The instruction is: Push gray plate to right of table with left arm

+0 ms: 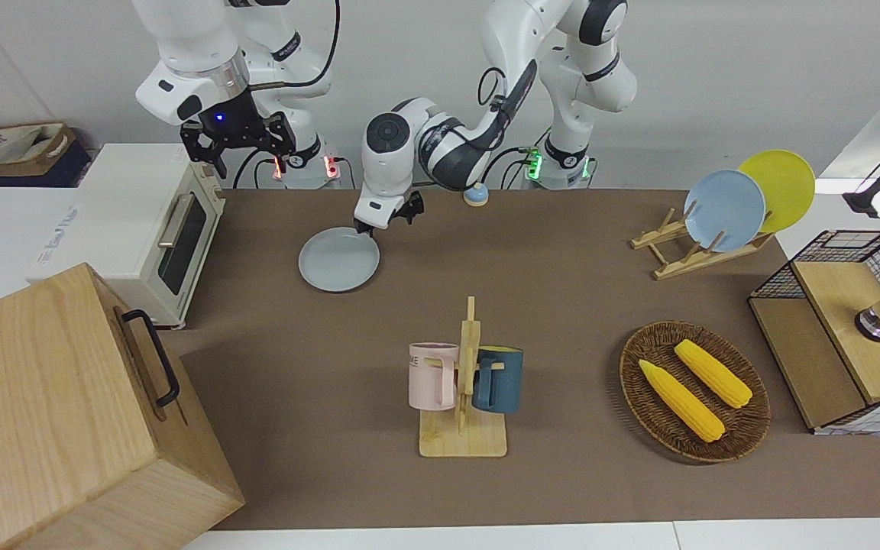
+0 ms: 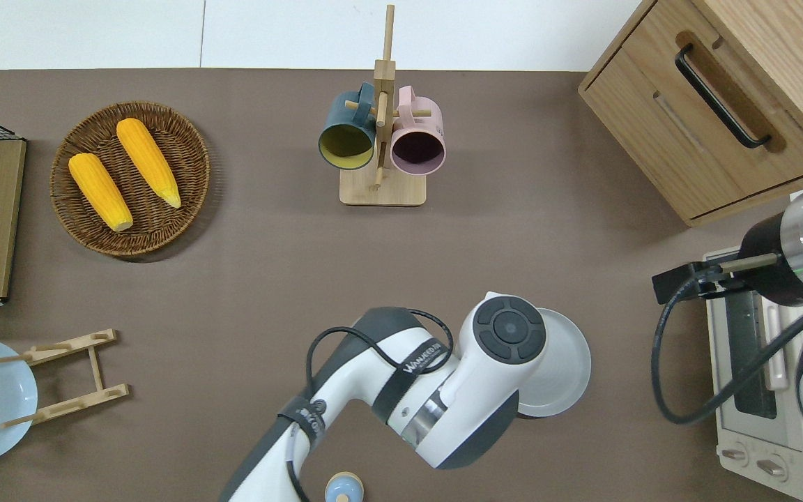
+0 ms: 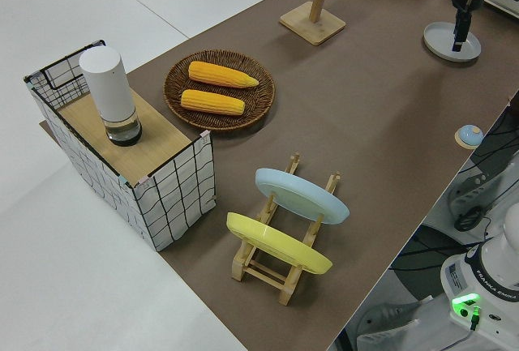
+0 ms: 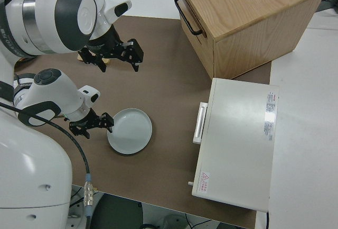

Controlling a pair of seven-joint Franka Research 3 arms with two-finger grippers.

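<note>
Left gripper: low at the rim of the gray plate, on the side nearest the robots; fingers wide apart.
Gray plate: flat on the table, near the white oven.
Right arm: parked.

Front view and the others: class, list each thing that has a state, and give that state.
Round pale gray plate: flat on the brown table.
Left gripper: at the plate's rim.
Right gripper: parked, open.
White toaster oven: door closed.
Wooden drawer cabinet: closed.
</note>
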